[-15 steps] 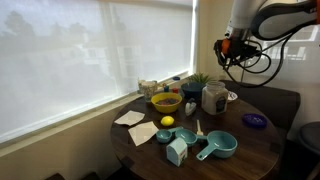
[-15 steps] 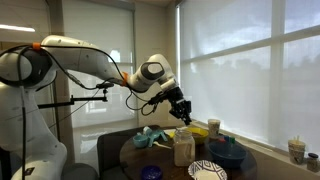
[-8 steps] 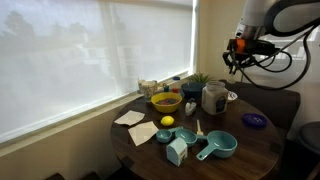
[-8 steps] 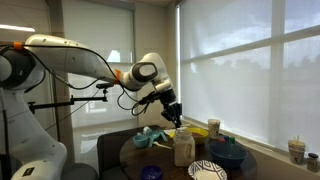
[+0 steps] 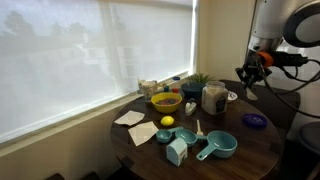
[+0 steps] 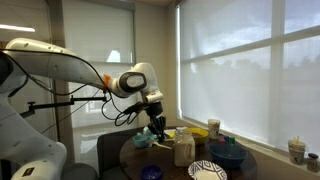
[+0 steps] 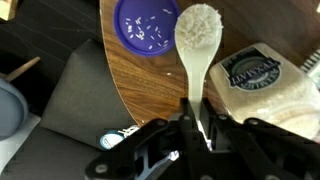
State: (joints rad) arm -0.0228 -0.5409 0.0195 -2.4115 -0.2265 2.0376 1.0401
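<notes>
In the wrist view my gripper is shut on the handle of a cream spoon, whose rice-heaped bowl points away over the round wooden table. Below the spoon lie a purple plate and a translucent jug with a dark label. In both exterior views the gripper hangs above the table's edge near the jug and the purple plate.
On the table are a yellow bowl, a lemon, teal measuring cups, a teal carton, napkins and a potted plant. A dark chair seat stands beside the table. Blinded windows line the wall.
The arm has swung with the spoon away from the window and come down lower, towards the table's edge by the jug and purple plate.
</notes>
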